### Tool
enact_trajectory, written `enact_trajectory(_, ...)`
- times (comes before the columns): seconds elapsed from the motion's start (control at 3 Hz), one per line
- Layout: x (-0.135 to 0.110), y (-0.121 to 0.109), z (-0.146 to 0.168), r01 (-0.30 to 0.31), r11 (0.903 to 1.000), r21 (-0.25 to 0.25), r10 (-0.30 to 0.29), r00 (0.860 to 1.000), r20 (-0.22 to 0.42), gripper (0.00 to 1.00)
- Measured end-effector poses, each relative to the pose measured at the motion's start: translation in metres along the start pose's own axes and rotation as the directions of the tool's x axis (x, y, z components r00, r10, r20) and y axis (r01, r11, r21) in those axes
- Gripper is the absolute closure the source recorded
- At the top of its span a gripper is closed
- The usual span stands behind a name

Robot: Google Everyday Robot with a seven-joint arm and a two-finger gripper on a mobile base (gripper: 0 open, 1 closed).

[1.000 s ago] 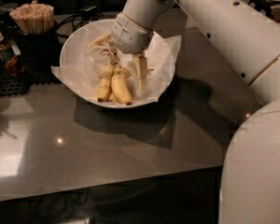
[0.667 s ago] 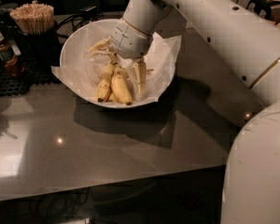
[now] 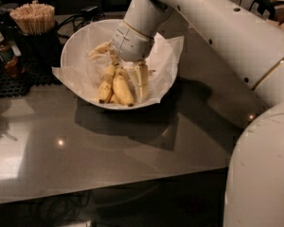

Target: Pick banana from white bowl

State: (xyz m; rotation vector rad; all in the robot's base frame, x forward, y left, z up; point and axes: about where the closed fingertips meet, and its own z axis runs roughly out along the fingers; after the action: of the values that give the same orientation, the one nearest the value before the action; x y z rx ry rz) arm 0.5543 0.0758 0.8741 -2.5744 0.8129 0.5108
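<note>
In the camera view, the robot's big white arm [image 3: 217,27] reached from the right down into the white bowl [image 3: 73,41]. The claw [image 3: 131,72] hung low inside the bowl, right over the fruit. The claw was wide open. The banana [image 3: 123,90], fat and yellow with a dark tip, lay in the bowl just under the claw, on the crinkly white paper [image 3: 168,56]. A thinner banana [image 3: 105,85] lay touching it on its left side. Some pale bits [image 3: 100,48] lay to the left of the claw, and I could not tell what they were. Well off to the claw's left stood a cup of wooden sticks [image 3: 33,19] and a small brown bottle [image 3: 4,56] on a black mat [image 3: 9,84]. The bowl sat on a shiny grey table [image 3: 109,150].
</note>
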Motion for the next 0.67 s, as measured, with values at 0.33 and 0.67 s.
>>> enact_trajectory(0.33,0.0037,0.0037,0.0073,-0.019,0.9992,-0.035,0.019,1.0,0.006,0.19)
enact_trajectory(0.67,0.0037,0.0037,0.0073,-0.019,0.9992,-0.035,0.019,1.0,0.006,0.42)
